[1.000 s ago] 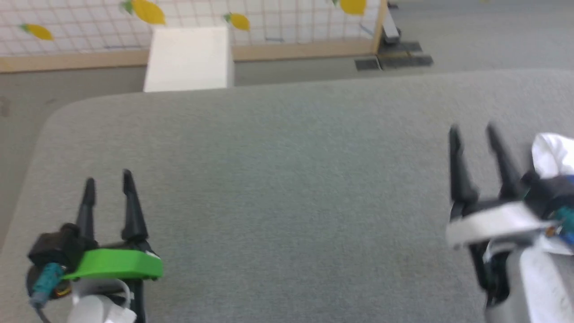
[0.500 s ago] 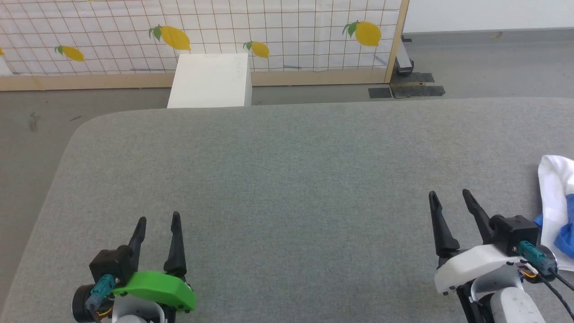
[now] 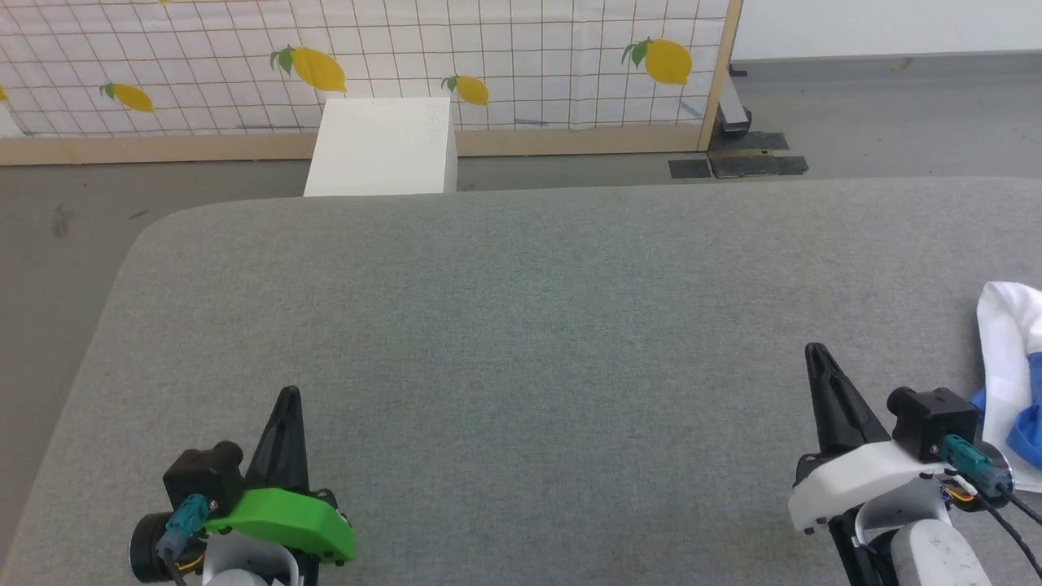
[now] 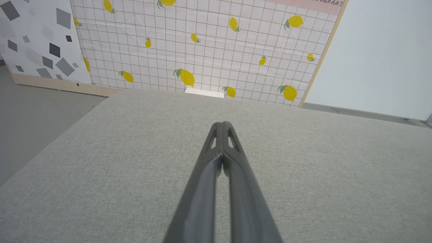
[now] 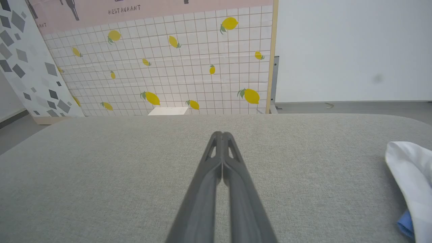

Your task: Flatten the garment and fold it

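The garment, white cloth with a blue part, lies crumpled at the far right edge of the grey table; most of it is cut off by the frame. It also appears at the right of the right wrist view as the same garment. My right gripper hovers just left of it, shut and empty, fingers pressed together. My left gripper sits at the lower left of the table, also shut on nothing, far from the cloth.
A white box stands on the floor behind the table's far edge. A lemon-patterned tiled screen with a wooden frame runs behind it. The table's left corner is rounded and drops to grey floor.
Both grippers have gone from open to shut. Over the first half second the camera shifted, then held still; the arms have stayed in place since.
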